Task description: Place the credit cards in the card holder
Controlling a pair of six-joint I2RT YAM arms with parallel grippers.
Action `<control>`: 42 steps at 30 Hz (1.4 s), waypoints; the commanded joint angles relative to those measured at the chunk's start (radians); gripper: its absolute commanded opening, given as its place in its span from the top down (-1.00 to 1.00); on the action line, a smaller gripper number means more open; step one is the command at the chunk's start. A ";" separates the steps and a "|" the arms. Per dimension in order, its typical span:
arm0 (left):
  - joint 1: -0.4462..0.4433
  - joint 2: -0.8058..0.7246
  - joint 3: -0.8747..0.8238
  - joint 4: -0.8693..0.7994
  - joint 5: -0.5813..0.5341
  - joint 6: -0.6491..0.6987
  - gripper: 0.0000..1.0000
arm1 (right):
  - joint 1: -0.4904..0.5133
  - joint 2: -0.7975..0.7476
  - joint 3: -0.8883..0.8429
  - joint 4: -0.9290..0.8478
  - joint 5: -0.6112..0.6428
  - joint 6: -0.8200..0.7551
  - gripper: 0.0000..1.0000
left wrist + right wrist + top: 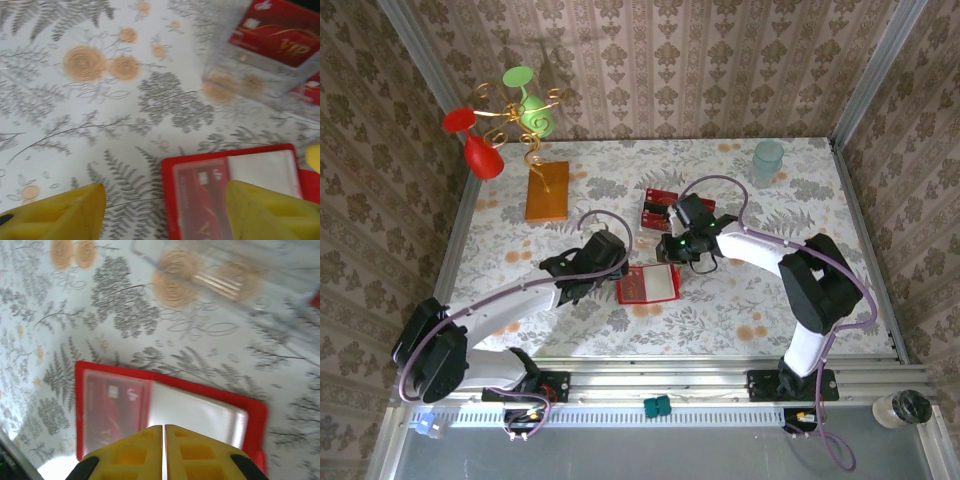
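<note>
The card holder [648, 285] lies open and flat on the patterned table, red-rimmed with pale clear pockets. One red credit card [112, 412] sits inside its left pocket [202, 200]. More credit cards [660, 208] rest in a clear box [260, 65] behind the holder. My left gripper [612, 268] hovers open over the holder's left edge, its yellow fingers [65, 215] wide apart around that edge [167, 200]. My right gripper [683, 252] is above the holder [200, 415], its fingers [135, 455] pressed together with nothing visible between them.
An orange-brown slab [547, 190] lies at the back left, beside a gold stand holding a red glass [480, 150] and a green glass [532, 110]. A clear cup [767, 160] stands at the back right. Walls enclose the table on three sides.
</note>
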 commanded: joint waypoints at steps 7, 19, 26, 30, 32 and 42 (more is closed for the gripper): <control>-0.105 0.132 0.045 0.068 0.047 -0.067 -0.30 | -0.003 0.050 0.004 -0.083 -0.020 -0.061 0.71; -0.136 0.211 0.015 0.100 0.035 -0.065 -0.31 | 0.035 0.128 0.058 -0.125 0.042 -0.073 0.79; -0.136 0.231 0.007 0.099 0.028 -0.032 -0.33 | 0.048 0.145 0.057 -0.128 0.046 -0.074 0.79; -0.136 0.232 0.005 0.092 0.025 -0.017 -0.33 | 0.047 0.120 0.058 -0.143 0.054 -0.075 0.80; -0.136 0.227 0.004 0.093 0.024 -0.016 -0.33 | 0.048 0.088 0.058 -0.151 0.067 -0.072 0.80; -0.136 0.203 -0.011 0.111 0.019 -0.023 -0.32 | 0.102 -0.053 -0.008 -0.100 0.145 0.067 0.80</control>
